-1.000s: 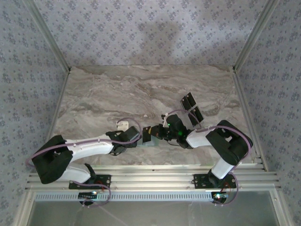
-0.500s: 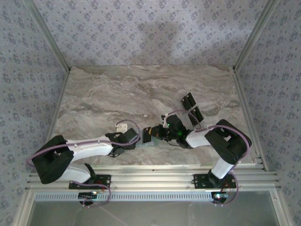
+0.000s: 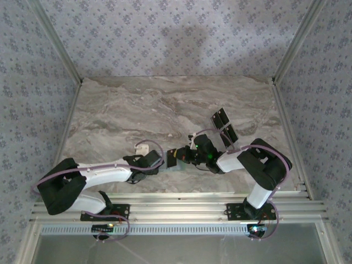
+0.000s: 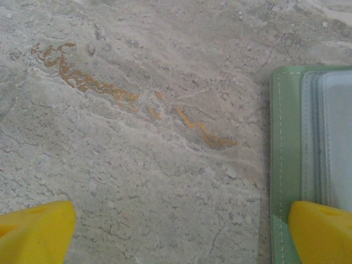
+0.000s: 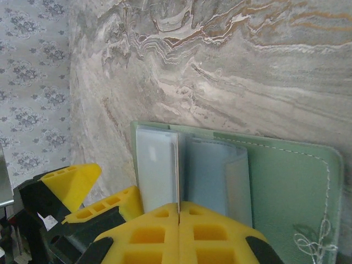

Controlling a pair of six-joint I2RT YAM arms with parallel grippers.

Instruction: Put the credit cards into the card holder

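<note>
a grey-veined marble table (image 3: 137, 104) carries an open green card holder (image 5: 286, 181) near the middle of its front edge, its clear sleeves (image 5: 209, 170) facing up. black cards (image 3: 220, 117) lie in a short row toward the right side, well apart from it. a small white part of the left arm shows left of the card holder.

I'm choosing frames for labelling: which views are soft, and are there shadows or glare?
Top external: evenly lit, no glare, a faint shadow on the back wall. Left wrist: soft overall, left pincer fingertips blurred, card holder cropped at the right. Right wrist: marble table crisp, right pincer close and soft; its credit card edge-on, a thin line.
</note>
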